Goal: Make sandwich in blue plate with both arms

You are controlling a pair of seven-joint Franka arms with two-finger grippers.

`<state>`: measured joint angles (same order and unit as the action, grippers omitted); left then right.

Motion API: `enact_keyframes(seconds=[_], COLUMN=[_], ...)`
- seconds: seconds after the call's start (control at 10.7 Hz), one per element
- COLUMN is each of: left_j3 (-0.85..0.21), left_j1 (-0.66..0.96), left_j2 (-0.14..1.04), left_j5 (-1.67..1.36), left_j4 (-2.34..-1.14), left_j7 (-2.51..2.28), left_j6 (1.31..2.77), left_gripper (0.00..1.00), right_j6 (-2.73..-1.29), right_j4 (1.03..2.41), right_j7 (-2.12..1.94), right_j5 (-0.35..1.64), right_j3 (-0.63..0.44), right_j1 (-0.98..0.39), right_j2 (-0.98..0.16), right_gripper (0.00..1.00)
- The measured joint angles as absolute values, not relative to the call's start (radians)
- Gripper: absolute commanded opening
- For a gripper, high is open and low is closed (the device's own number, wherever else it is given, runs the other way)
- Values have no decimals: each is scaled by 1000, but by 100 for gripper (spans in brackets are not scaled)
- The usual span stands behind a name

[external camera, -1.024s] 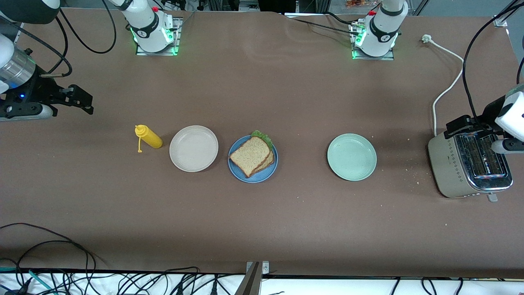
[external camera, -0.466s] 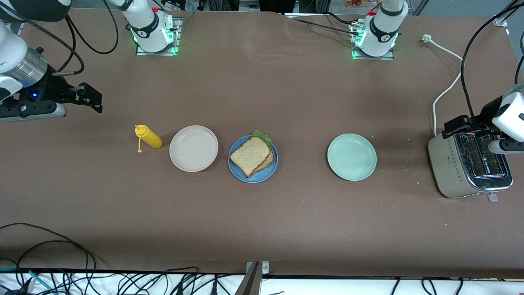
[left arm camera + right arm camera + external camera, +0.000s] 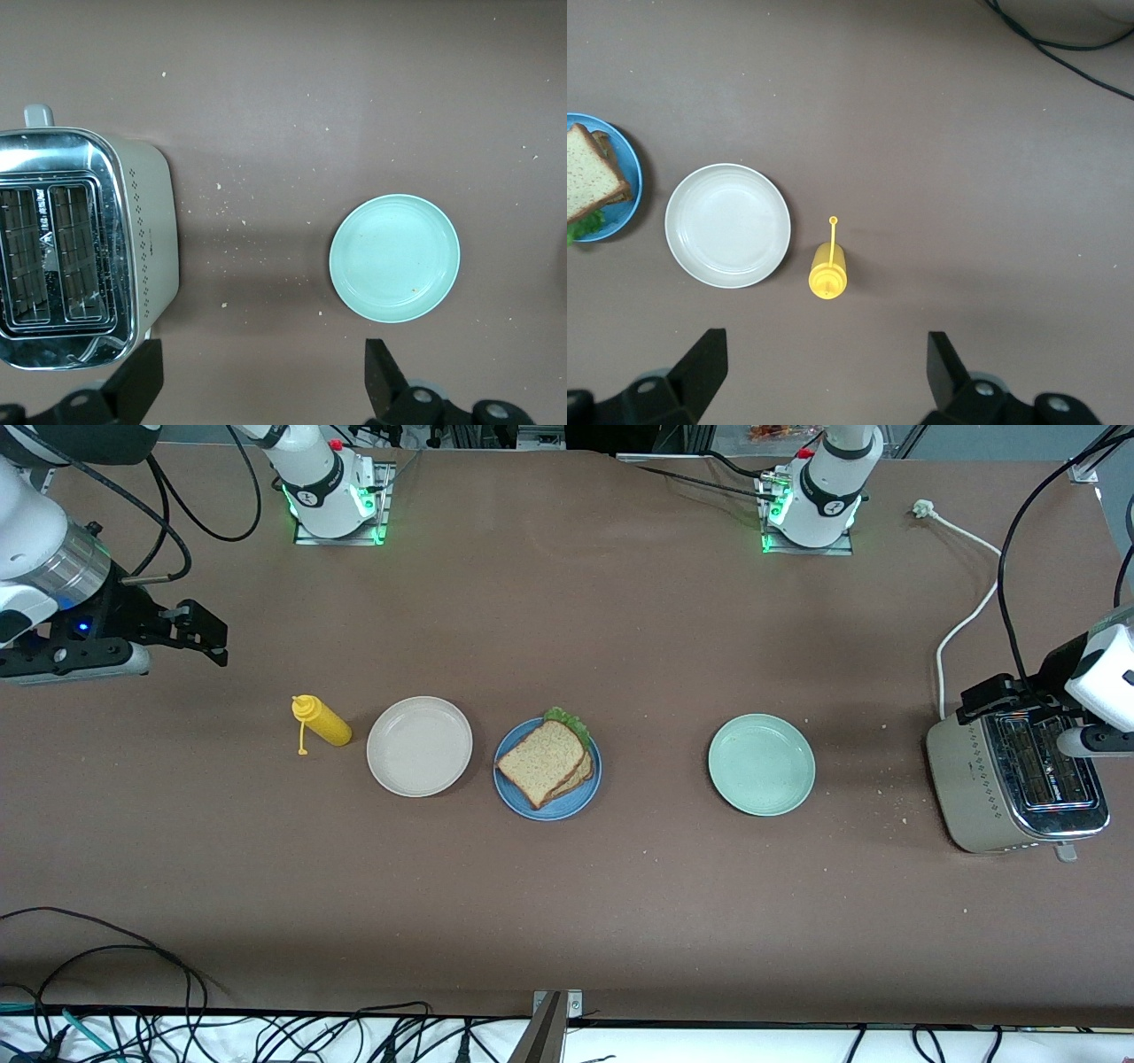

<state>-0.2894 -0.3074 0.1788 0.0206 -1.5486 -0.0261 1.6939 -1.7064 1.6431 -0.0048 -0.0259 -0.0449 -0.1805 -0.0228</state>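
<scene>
The sandwich (image 3: 542, 762) lies on the blue plate (image 3: 567, 808) at the table's middle: two brown bread slices stacked slightly askew, with green lettuce (image 3: 567, 720) peeking out at the edge nearer the robots' bases. In the right wrist view the blue plate (image 3: 622, 205) and bread (image 3: 589, 173) show at the frame's edge. My right gripper (image 3: 205, 636) (image 3: 826, 345) hangs open and empty over bare table at the right arm's end. At the other end my left gripper (image 3: 997, 695) (image 3: 261, 354) is open and empty, up over the toaster's edge.
A beige plate (image 3: 419, 746) (image 3: 727, 225) and a yellow squeeze bottle (image 3: 323, 723) (image 3: 827, 273) lie beside the blue plate toward the right arm's end. A pale green plate (image 3: 761, 764) (image 3: 394, 257) and a toaster (image 3: 974, 779) (image 3: 151, 239) with its white cord (image 3: 966, 615) stand toward the left arm's end. Crumbs lie near the toaster.
My right gripper has swung inward toward the table's middle, still open. The left gripper has barely shifted. The sandwich and plates have not moved.
</scene>
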Motion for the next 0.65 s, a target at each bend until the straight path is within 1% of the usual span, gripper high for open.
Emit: enact_keyframes(seconds=[0.65], left_j3=[-289], left_j1=[-308], left_j2=[179], left_j5=[21], left_j4=[-1549], left_j7=[-26], left_j6=[1694], left_gripper=[100], right_j6=[-1707], right_j4=[1641], right_j7=[-4], right_j5=[-58], right_j3=[-54], right_j1=[-179], right_j2=[-27], right_gripper=[100])
